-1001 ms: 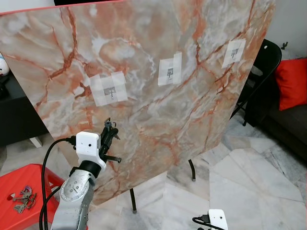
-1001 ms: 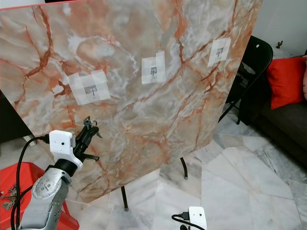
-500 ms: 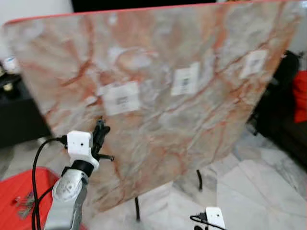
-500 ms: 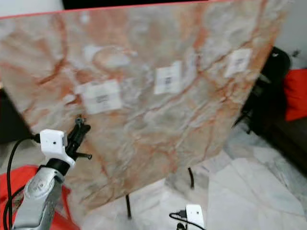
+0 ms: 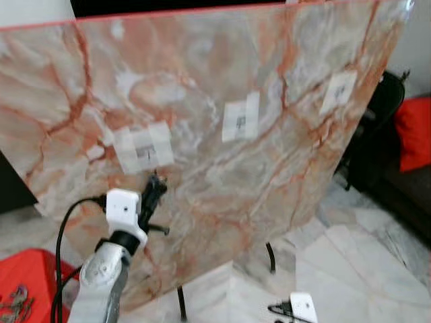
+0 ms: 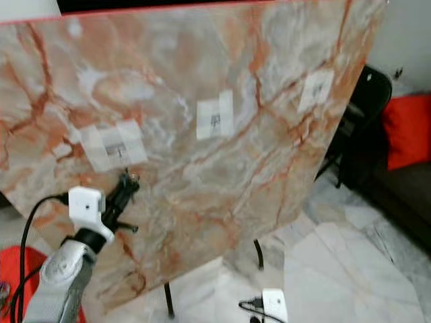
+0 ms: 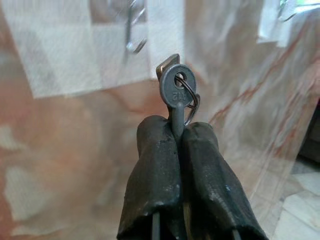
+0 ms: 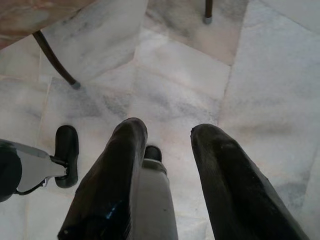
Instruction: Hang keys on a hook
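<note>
My left gripper (image 5: pixel 154 186) is raised in front of a slanted marble board (image 5: pixel 202 81), just below the leftmost of three taped-on metal hooks (image 5: pixel 147 153). It is shut on a dark key (image 7: pixel 177 90) that stands upright out of the fingertips (image 7: pixel 160 135), with a key ring and a second key behind it. In the left wrist view the hook (image 7: pixel 131 30) hangs slightly above and to one side of the key's head. The other hooks (image 5: pixel 241 123) (image 5: pixel 337 89) sit further right. My right gripper (image 8: pixel 167 132) hangs low, open, over the floor.
A red stool (image 5: pixel 27 276) at my lower left carries more keys (image 5: pixel 13 306). Thin dark legs (image 5: pixel 269 256) hold the board up over a marble tile floor (image 5: pixel 350 262). A black chair (image 5: pixel 380 114) and a red cushion (image 5: pixel 414 131) stand at the right.
The head camera has swung and the picture is a little blurred. My left gripper, still holding the key, now sits a little closer under the leftmost hook.
</note>
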Controlling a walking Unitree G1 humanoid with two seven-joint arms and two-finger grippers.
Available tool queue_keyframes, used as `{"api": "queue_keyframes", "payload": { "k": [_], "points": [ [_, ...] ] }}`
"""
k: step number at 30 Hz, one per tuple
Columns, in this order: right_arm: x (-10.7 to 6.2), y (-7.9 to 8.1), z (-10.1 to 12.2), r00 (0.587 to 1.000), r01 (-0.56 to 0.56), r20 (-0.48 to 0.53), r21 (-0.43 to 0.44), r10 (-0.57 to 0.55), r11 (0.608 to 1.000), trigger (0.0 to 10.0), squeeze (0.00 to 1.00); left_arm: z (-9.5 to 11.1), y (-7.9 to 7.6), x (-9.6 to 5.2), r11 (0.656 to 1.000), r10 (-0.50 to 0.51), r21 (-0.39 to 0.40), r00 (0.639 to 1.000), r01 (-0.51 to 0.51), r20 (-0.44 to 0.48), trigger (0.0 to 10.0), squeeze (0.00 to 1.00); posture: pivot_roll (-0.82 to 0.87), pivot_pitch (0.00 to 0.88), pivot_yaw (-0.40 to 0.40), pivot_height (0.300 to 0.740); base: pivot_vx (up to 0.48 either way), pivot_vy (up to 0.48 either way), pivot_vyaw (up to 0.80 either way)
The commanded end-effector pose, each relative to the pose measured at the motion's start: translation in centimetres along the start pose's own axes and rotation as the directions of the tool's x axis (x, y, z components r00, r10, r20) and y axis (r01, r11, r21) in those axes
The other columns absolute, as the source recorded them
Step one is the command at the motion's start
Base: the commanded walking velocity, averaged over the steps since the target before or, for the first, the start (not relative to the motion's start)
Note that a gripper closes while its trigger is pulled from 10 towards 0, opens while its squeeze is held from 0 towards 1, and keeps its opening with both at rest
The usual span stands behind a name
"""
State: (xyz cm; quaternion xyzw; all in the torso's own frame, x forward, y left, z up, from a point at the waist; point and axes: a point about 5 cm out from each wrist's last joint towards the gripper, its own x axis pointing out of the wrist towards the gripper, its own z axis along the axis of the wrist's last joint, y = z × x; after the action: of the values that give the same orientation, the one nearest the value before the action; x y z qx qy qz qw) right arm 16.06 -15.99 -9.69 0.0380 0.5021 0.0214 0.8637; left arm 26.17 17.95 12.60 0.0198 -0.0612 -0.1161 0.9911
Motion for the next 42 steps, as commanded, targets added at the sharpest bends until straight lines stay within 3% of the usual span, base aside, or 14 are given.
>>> {"api": "queue_keyframes", "payload": {
  "k": [1,10,14,22,42],
  "points": [
    [0.0,-0.3,0.3,1.0,0.01,0.01,0.001,-0.01,1.0,10.0,0.0,0.8,0.1,-0.1,1.0,-0.005,-0.004,1.0,0.005,0.03,10.0,0.0,0.08,0.006,-0.06,0.74,0.0,0.0,0.0],
    [0.0,-0.3,0.3,1.0,0.01,0.011,0.005,-0.01,1.0,10.0,0.0,1.1,0.9,-1.2,1.0,0.025,0.0,0.999,-0.025,0.03,10.0,0.0,0.09,0.009,-0.064,0.74,0.0,0.0,0.0],
    [0.0,-0.3,0.3,1.0,0.01,0.01,0.004,-0.01,1.0,10.0,0.0,1.7,1.1,-0.9,0.999,0.038,-0.009,0.998,-0.038,0.05,10.0,0.0,0.09,0.008,-0.065,0.74,0.0,0.0,0.0],
    [0.0,-0.3,0.3,1.0,0.01,0.01,0.002,-0.01,1.0,10.0,0.0,1.9,0.0,-0.2,0.999,-0.006,-0.047,0.999,0.008,0.053,10.0,0.0,0.09,0.008,-0.064,0.74,0.0,0.0,0.0],
    [0.0,-0.2,0.3,1.0,0.008,0.01,0.009,-0.008,1.0,10.0,0.0,2.4,0.0,0.8,0.991,0.064,-0.121,0.995,-0.055,0.071,10.0,0.0,0.09,0.008,-0.061,0.74,0.0,0.0,0.0]
  ]
}}
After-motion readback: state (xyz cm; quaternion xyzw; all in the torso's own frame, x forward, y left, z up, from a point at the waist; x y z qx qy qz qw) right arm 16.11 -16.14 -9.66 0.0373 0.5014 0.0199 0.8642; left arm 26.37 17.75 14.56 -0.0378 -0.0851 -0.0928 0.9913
